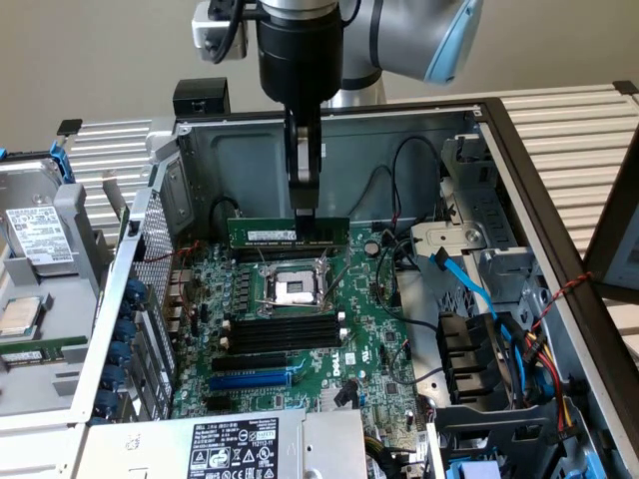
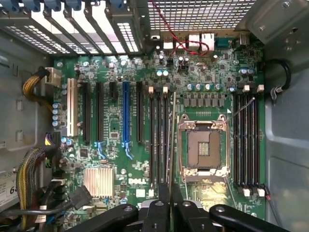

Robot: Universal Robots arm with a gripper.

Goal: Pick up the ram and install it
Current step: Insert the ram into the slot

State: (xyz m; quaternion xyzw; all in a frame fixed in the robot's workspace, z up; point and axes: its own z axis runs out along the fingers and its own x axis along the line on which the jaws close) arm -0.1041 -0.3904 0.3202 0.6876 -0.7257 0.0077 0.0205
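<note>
The ram (image 1: 288, 232) is a thin green stick with a white label. It hangs level above the motherboard (image 1: 300, 399) inside the open computer case. My gripper (image 1: 305, 214) comes straight down from above and is shut on the stick's upper edge near its middle. The wrist view shows the ram (image 2: 172, 145) edge-on as a thin line running out from my gripper (image 2: 170, 200). That line is parallel to the black memory slots (image 2: 158, 140) and lies between them and the empty CPU socket (image 2: 203, 147). The stick is clear of the board.
A second bank of black slots (image 2: 246, 140) lies on the other side of the socket. A blue slot (image 1: 250, 380), a heatsink (image 2: 98, 181), and cable bundles (image 2: 34, 89) sit around the board. Blue and black cables (image 1: 469, 289) and a drive cage stand at the exterior view's right. The case walls (image 1: 329, 170) close in the space.
</note>
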